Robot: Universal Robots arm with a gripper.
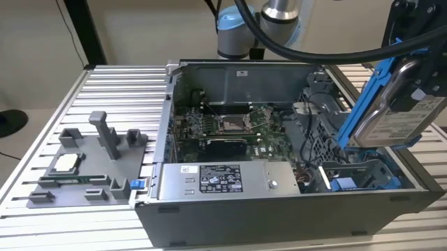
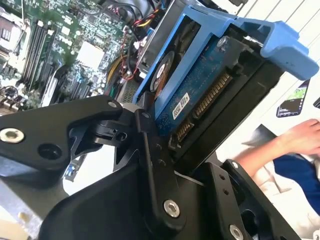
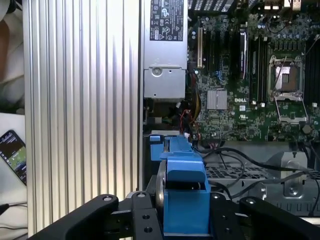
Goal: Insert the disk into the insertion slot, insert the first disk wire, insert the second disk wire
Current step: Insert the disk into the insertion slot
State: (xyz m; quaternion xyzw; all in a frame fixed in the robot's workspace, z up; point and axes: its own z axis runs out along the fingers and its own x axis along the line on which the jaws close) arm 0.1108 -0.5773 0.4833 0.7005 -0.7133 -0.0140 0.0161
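Tilted disk point(image 1: 391, 120) above the insertion slot point(image 1: 356, 180) inside the case point(image 1: 279, 219), fixture tray point(image 1: 77, 172) on the exterior view's left.

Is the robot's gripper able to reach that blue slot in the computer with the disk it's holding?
Probably yes. The gripper holds the disk tilted just above the insertion slot. The computer case is open, and nothing seems to sit between disk and slot.

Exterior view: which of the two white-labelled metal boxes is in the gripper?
The blue-framed disk, held tilted above the case by the gripper; the grey power supply lies flat inside the case.
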